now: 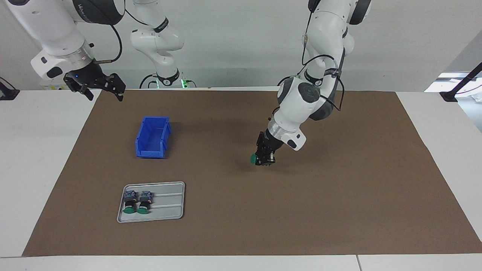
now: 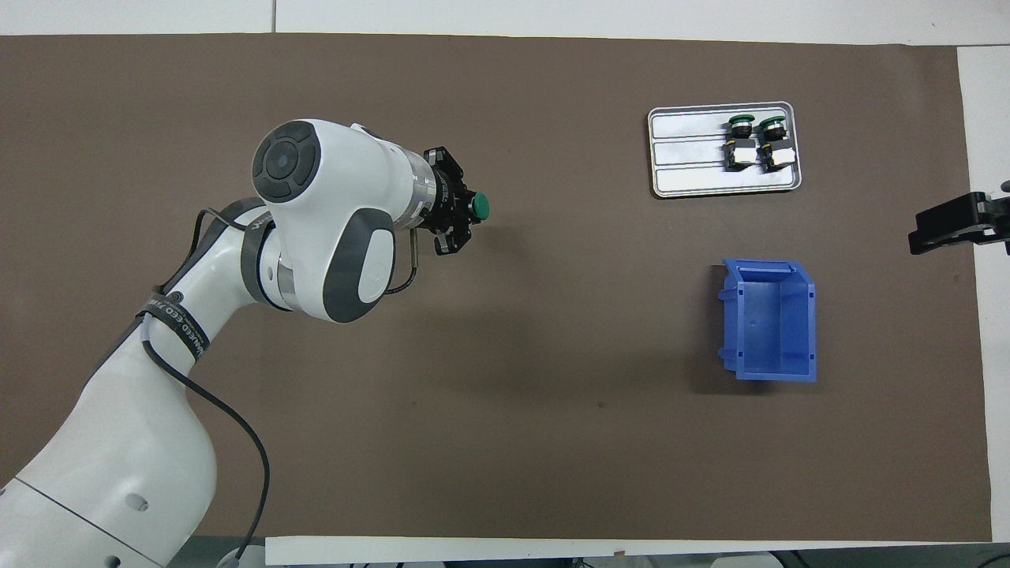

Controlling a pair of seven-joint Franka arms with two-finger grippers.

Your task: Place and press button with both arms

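Button (image 1: 254, 159) with the green cap is seen clamped in the left claw (image 1: 264, 160), low over the middle of the brown mat (image 1: 339, 188). Its cap is turned toward the right arm's end of the bench (image 1: 37, 150), and the button is held clear of the mat. In the overhead view the same button (image 2: 478, 207) is found at the tip of the left claw (image 2: 458, 209), which is reached out from the bent left arm (image 2: 331, 221).

Two more buttons (image 1: 137, 202) are laid side by side on a grey tray (image 1: 169, 199), with their green caps pointed away from the robots. The tray is placed toward the right arm's end of the bench. A blue bin (image 1: 152, 136) is set on the mat nearer to the robots than the tray and well apart from it; its inside is shown bare.

The right claw (image 1: 101, 87) is held in the air over the edge of the mat, at the right arm's end of the bench, where the right arm (image 1: 56, 34) waits. Its fingers are spread apart and nothing is held between them.
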